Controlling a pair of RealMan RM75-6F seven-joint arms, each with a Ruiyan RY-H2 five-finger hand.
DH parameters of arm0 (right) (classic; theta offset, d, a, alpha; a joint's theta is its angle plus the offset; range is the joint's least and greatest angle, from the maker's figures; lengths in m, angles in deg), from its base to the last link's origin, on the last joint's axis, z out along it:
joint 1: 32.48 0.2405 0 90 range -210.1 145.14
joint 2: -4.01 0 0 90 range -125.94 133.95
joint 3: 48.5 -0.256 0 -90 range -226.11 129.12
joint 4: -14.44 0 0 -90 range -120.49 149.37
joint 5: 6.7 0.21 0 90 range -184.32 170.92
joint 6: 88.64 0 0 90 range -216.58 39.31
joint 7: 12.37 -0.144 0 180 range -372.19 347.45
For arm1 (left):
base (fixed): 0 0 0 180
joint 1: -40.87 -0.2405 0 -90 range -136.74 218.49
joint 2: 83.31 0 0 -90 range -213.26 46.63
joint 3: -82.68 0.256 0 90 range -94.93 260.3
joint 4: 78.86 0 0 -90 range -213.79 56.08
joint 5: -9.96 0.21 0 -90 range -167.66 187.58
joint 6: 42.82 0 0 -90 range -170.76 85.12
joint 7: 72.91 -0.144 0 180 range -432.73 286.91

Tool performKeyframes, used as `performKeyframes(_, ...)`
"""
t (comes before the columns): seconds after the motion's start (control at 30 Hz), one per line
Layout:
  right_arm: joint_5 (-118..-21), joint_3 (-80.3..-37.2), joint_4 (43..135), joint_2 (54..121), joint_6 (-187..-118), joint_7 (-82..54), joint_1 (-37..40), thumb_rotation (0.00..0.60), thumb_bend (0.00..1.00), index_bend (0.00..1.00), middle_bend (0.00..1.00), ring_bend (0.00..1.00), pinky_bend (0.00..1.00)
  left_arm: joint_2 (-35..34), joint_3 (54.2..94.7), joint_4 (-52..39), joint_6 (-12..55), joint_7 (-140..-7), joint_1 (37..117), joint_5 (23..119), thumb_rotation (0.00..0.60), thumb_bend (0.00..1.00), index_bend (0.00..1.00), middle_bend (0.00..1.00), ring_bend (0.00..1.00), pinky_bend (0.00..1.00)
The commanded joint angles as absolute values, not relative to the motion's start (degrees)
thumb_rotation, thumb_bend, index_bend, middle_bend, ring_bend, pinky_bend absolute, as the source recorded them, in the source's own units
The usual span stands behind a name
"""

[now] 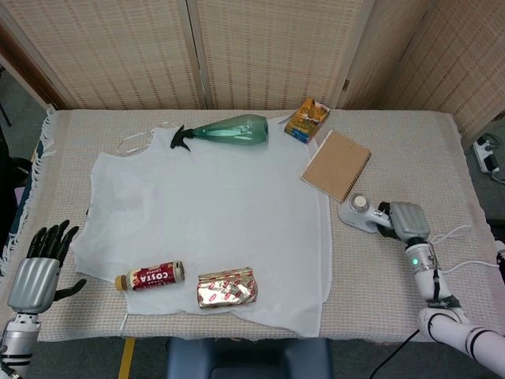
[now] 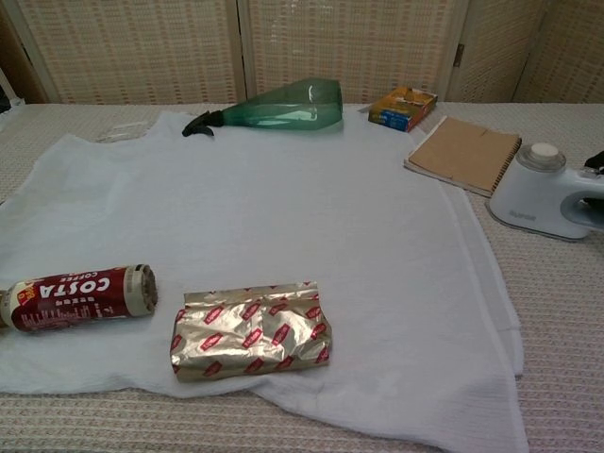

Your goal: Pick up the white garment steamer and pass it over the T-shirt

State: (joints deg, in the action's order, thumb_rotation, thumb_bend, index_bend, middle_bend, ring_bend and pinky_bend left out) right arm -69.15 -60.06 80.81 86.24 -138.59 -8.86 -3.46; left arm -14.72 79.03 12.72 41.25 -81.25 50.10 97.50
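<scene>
The white garment steamer (image 1: 359, 212) lies on the table just right of the white T-shirt (image 1: 213, 213), which is spread flat. In the chest view the steamer (image 2: 538, 196) sits at the right edge. My right hand (image 1: 409, 223) lies over the steamer's handle from the right. Its fingers are hidden in the head view, and only a dark fingertip (image 2: 596, 160) shows by the handle in the chest view. How firmly it holds the handle is unclear. My left hand (image 1: 38, 272) hovers off the table's front left corner, fingers spread, holding nothing.
On the shirt lie a Costa coffee bottle (image 1: 150, 277), a foil packet (image 1: 226, 288) and a green spray bottle (image 1: 225, 132). A brown notebook (image 1: 336, 165) and an orange box (image 1: 307, 120) sit behind the steamer. A white cable (image 1: 465, 257) trails right of my hand.
</scene>
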Motion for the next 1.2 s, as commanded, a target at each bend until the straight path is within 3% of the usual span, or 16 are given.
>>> performKeyframes(0.03,-71.3,-59.7,80.3,86.6,-139.4,-12.5,-4.0,0.600,0.54,0.65,0.71,0.71,0.82,-14.5,78.7,12.2,40.1,-80.2,51.5,98.6,0.600,0.17,0.06,0.06,0.03,0.01)
performKeyframes(0.17,-74.7,-59.2,80.9,86.1,-140.2,-19.0,-4.8,0.600,0.58,0.70,0.75,0.78,0.87,-14.8,78.2,12.1,37.5,-78.9,54.5,100.6,0.600,0.16,0.09,0.10,0.07,0.06)
performKeyframes(0.3,-78.7,-59.0,83.3,84.5,-143.1,-24.7,-5.8,0.600,0.61,0.72,0.77,0.80,0.89,-15.2,77.4,11.3,34.1,-74.8,58.6,103.0,0.600,0.19,0.18,0.19,0.16,0.15)
performKeyframes(0.43,-81.8,-59.5,87.8,82.0,-145.1,-27.6,-5.5,0.600,0.62,0.72,0.77,0.81,0.89,-15.9,76.4,10.9,28.2,-69.8,64.4,104.8,0.600,0.35,0.27,0.27,0.24,0.23)
performKeyframes(0.5,-82.6,-59.9,89.6,81.3,-145.5,-27.7,-4.9,0.600,0.62,0.72,0.77,0.81,0.89,-15.4,75.7,10.2,25.0,-68.8,67.1,104.4,0.600,0.43,0.30,0.29,0.25,0.22)
performKeyframes(0.6,-83.1,-60.8,92.1,81.0,-145.1,-26.5,-3.2,0.600,0.62,0.72,0.77,0.82,0.90,-14.3,74.3,10.1,17.8,-67.9,71.6,101.0,0.600,0.51,0.30,0.29,0.24,0.16)
performKeyframes(0.7,-82.6,-61.6,93.2,82.2,-144.2,-23.9,-1.2,0.600,0.63,0.72,0.77,0.82,0.90,-13.1,72.9,10.1,8.8,-69.3,76.1,95.0,0.595,0.52,0.27,0.26,0.19,0.08)
performKeyframes(0.83,-81.0,-62.8,92.9,85.4,-142.9,-20.6,1.7,0.600,0.64,0.72,0.77,0.83,0.90,-10.8,71.5,8.7,-2.1,-73.6,81.4,84.3,0.511,0.51,0.21,0.16,0.09,0.01)
performKeyframes(0.93,-79.6,-63.4,92.5,87.6,-141.9,-19.3,3.3,0.600,0.65,0.72,0.77,0.83,0.90,-8.4,71.6,6.5,-5.1,-76.9,83.8,78.9,0.461,0.50,0.20,0.13,0.02,0.00)
performKeyframes(1.2,-79.6,-63.1,87.2,94.7,-141.4,-15.9,7.1,0.600,0.66,0.72,0.79,0.85,0.91,-4.3,73.7,3.6,-7.5,-84.6,87.6,66.7,0.457,0.48,0.17,0.10,0.00,0.00)
